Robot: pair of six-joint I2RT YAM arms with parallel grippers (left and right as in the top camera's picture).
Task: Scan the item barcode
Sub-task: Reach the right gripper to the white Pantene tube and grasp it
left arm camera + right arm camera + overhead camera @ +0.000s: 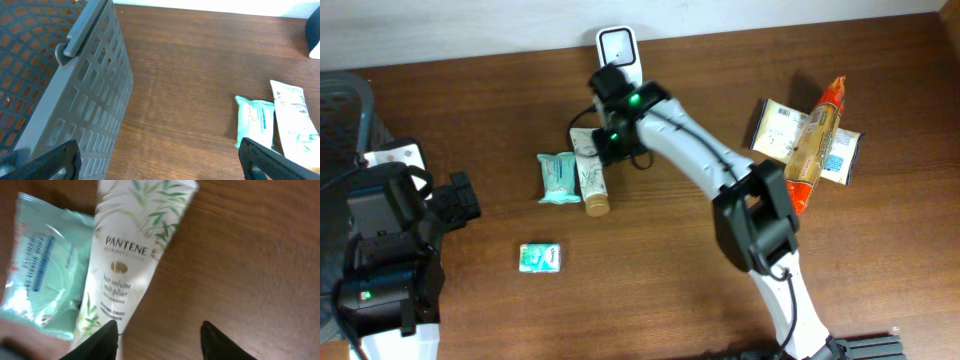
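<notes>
Black right hand [162,342] half-open over tube [125,270]

White Pantene tube [125,260], brown cap [597,205], lying flat, label up.

basket [85,110] cut off left, lower end of tube [127,265] out of frame

Dark brown wood table [620,310], white strip [440,30] along far edge.
</notes>
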